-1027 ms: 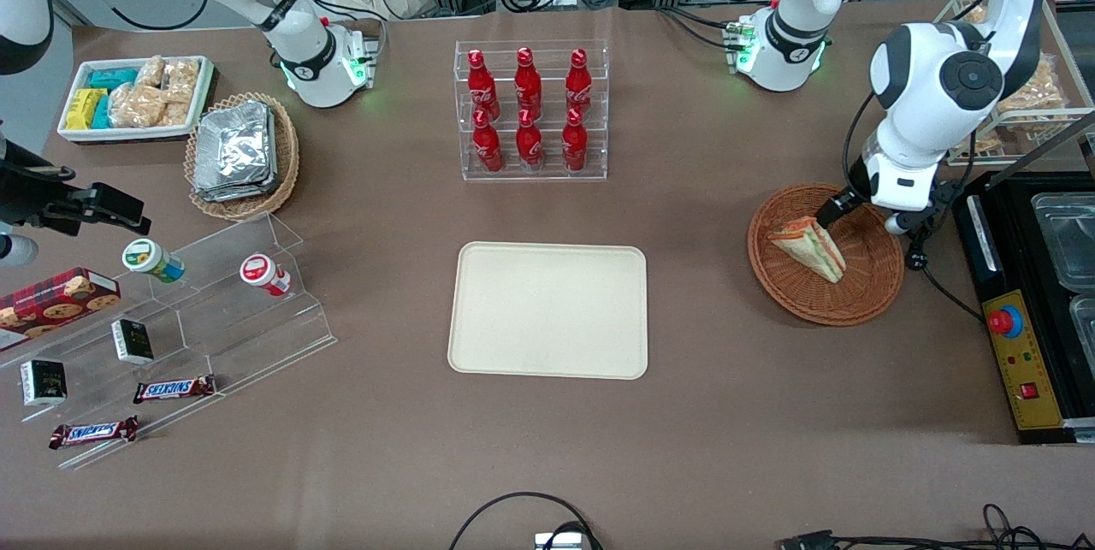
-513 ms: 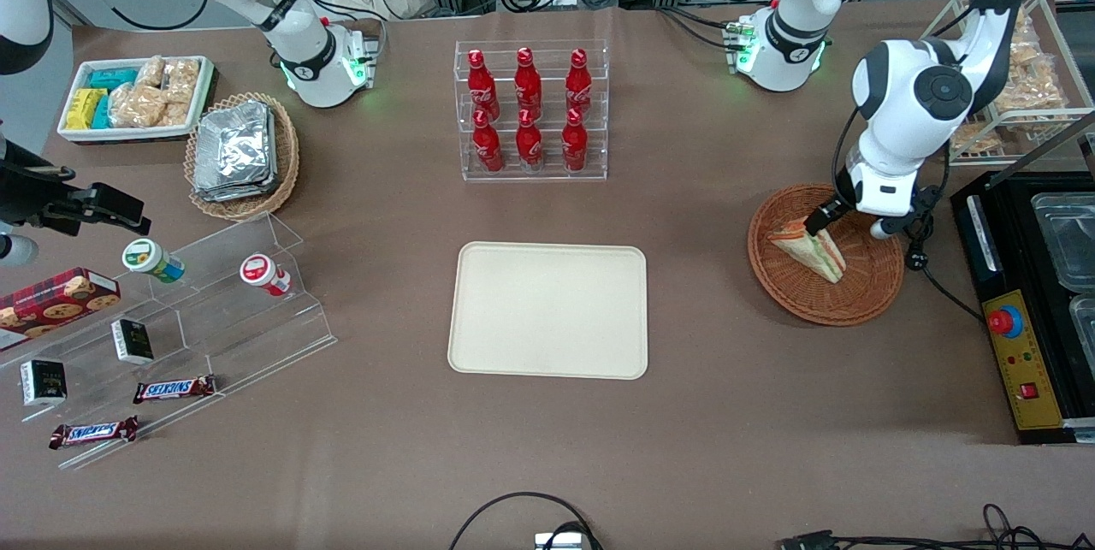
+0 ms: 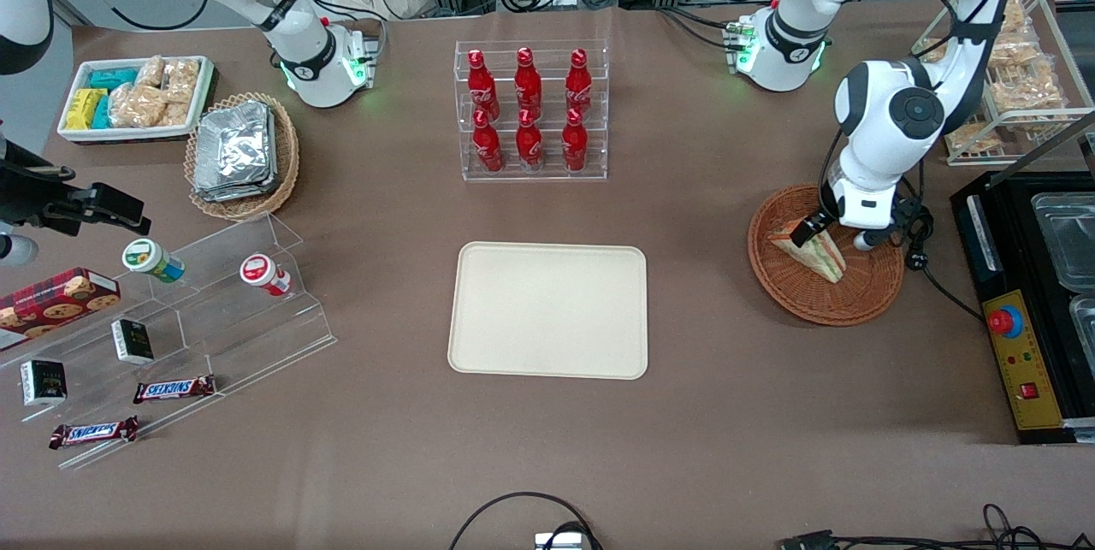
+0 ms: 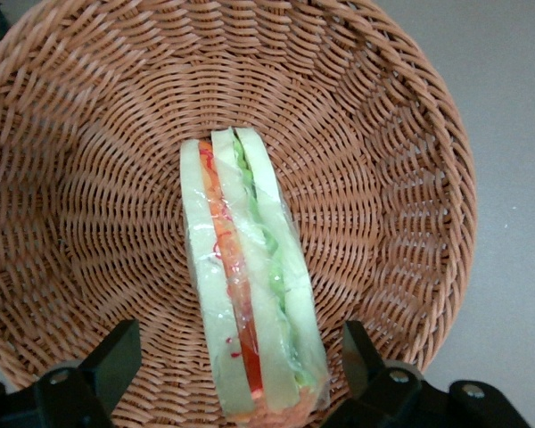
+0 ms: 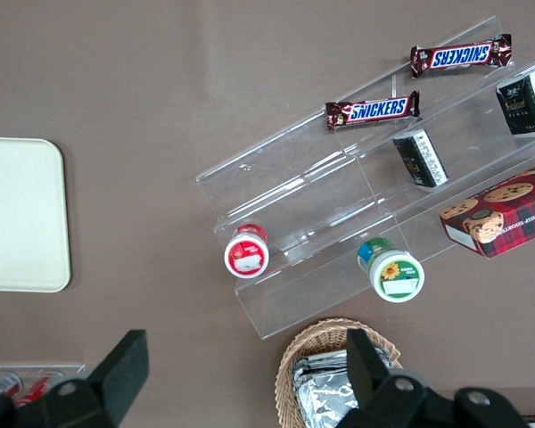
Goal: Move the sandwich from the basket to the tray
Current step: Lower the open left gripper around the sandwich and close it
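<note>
The sandwich, a wrapped wedge with red, orange and green filling, lies in the reddish-brown wicker basket toward the working arm's end of the table. My gripper hangs low over the basket, open, one black finger on each side of the sandwich's wide end without touching it. The cream-beige tray lies bare at mid-table, toward the parked arm's end from the basket.
A clear rack of red bottles stands farther from the camera than the tray. A black machine sits beside the basket. A wire rack of snack bags, a foil-packet basket and acrylic snack steps are also in view.
The working arm has swung toward the tray's side of the basket and lowered. Its gripper now straddles the sandwich's end. The sandwich has not moved.
</note>
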